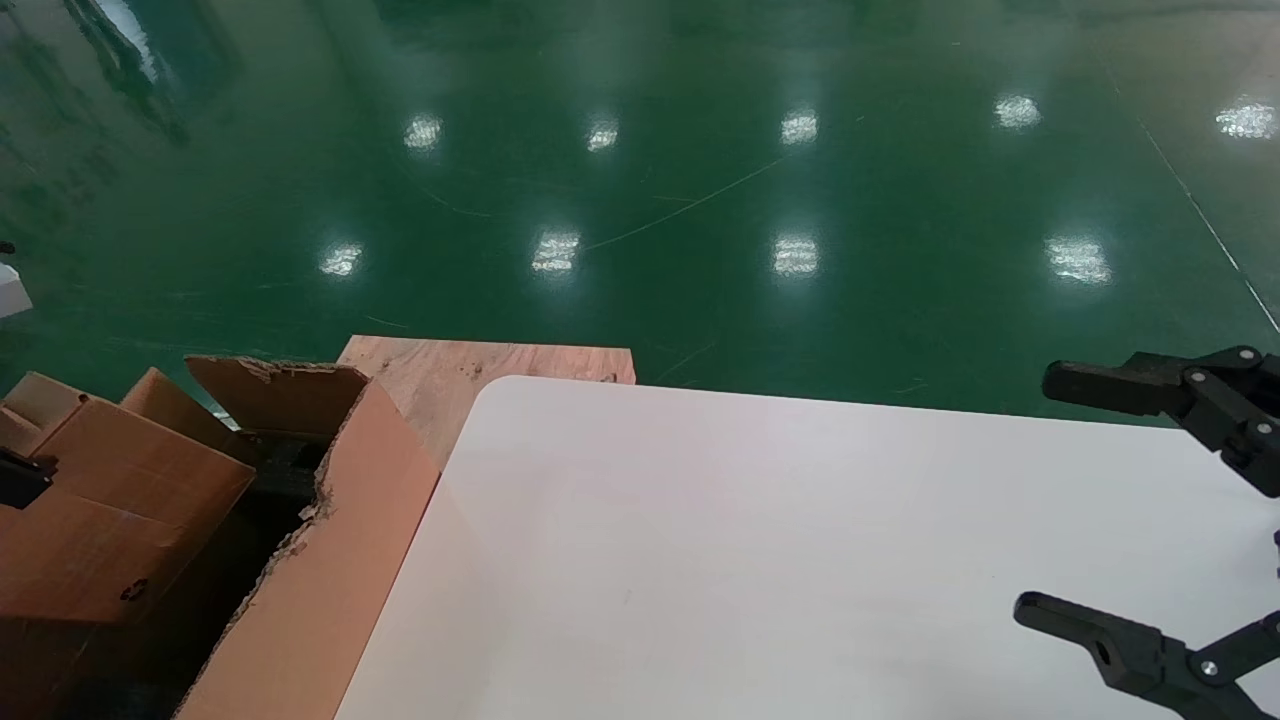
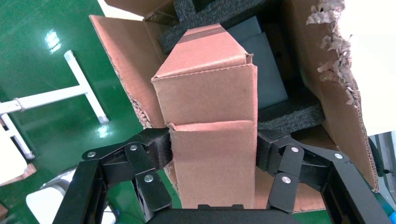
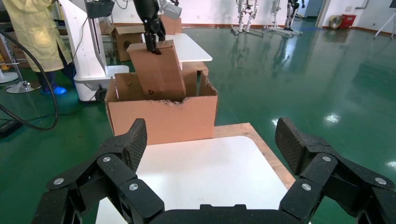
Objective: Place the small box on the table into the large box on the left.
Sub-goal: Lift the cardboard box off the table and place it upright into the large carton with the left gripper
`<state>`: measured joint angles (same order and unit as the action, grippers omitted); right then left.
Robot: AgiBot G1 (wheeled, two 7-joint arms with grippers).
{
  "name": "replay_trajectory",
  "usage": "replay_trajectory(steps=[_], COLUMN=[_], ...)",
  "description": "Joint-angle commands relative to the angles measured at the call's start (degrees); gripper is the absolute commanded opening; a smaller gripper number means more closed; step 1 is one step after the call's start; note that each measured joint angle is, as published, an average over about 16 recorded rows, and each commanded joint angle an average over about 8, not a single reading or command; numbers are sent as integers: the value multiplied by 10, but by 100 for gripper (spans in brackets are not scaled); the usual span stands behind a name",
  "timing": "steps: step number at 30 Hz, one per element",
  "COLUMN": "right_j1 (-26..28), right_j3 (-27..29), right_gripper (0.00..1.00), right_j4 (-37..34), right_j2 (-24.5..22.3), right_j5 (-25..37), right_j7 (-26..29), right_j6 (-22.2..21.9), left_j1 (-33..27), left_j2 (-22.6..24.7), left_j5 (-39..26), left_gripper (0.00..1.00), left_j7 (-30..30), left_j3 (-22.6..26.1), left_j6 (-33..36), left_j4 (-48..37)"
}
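Head view, small box gripped over large box opening, ragged edges

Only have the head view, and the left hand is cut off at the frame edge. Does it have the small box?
Observer: Yes. The left wrist view shows the left hand shut on the small box, one pad on each side face.
Operator: Is it over the large box?
Observer: Yes. In the right wrist view the small box is tilted, with its lower end below the rim of the large box.
Operator: Anything inside already?
Observer: Dark foam padding lies in the large box beneath the small box.
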<state>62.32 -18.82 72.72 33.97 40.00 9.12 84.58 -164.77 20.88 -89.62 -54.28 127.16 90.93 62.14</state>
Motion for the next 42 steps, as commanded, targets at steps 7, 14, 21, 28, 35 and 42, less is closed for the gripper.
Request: replay_trajectory(steps=[7, 14, 21, 28, 35, 42], right_j1=[0, 0, 0, 0, 0, 0], right_j3=[0, 0, 0, 0, 0, -1], right_gripper=[100, 100, 100, 100, 100, 100], right_j4=[0, 0, 0, 0, 0, 0], right_j2=[0, 0, 0, 0, 0, 0], right_j5=[0, 0, 0, 0, 0, 0], right_j7=[0, 0, 0, 0, 0, 0], right_j6=[0, 0, 0, 0, 0, 0], left_j1=[23, 62, 115, 165, 215, 261], left_j2=[-7, 1, 14, 30, 43, 57], left_j5=[-19, -23, -10, 19, 38, 47], left_gripper=[0, 0, 0, 0, 0, 0], left_j7=[-63, -94, -90, -75, -69, -71], left_j3=[16, 28, 37, 41, 48, 56], left_j6=[-12, -45, -84, -109, -126, -139], left_j4=[36, 25, -12, -66, -123, -183])
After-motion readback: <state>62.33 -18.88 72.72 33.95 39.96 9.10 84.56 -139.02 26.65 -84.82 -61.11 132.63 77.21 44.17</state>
